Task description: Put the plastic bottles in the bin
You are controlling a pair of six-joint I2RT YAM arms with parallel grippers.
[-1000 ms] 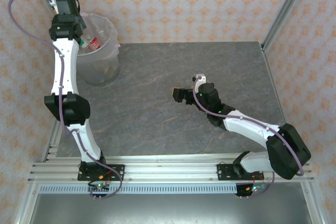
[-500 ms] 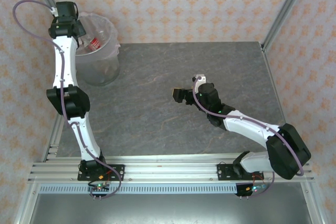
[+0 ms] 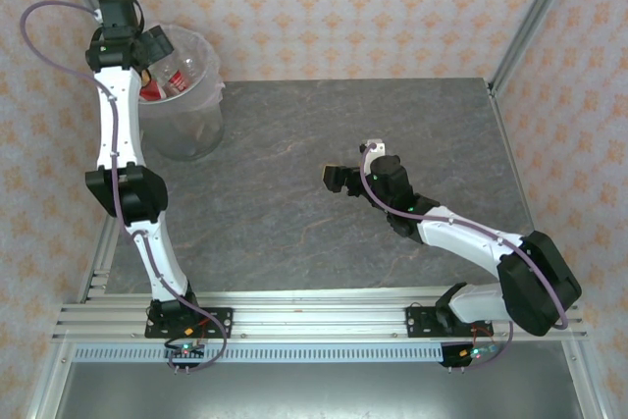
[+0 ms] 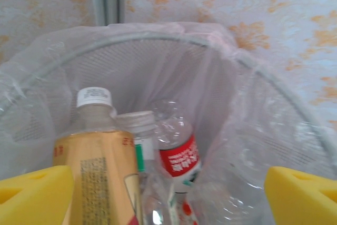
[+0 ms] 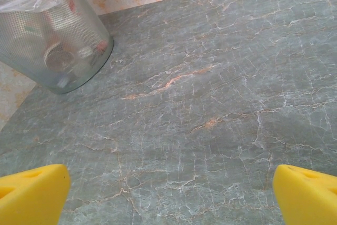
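Observation:
My left gripper [image 3: 154, 49] hangs over the bin [image 3: 192, 130] at the table's far left corner, open. In the left wrist view its yellow fingertips [image 4: 32, 195] stand wide apart at the bottom corners around the left gripper [image 4: 168, 199], above the bag-lined bin [image 4: 247, 104]. Inside lie plastic bottles [image 3: 181, 77]: an orange-labelled bottle [image 4: 99, 177] with a white cap close to the left finger, a red-labelled bottle [image 4: 179, 156], and a white-capped bottle [image 4: 139, 126] between them. My right gripper [image 3: 340, 180] hovers open over mid-table; the right gripper [image 5: 171, 196] holds nothing.
The grey marbled tabletop [image 3: 324, 134] stretches between the bin and my right arm. Patterned walls and metal frame posts [image 3: 530, 17] close the back and sides. The right wrist view has the bin [image 5: 52, 35] at its upper left, bottles showing through the mesh.
My left gripper has opened wide above the bin and the bottle it held has dropped in among the others. The left wrist shifted slightly back. The right arm has not moved.

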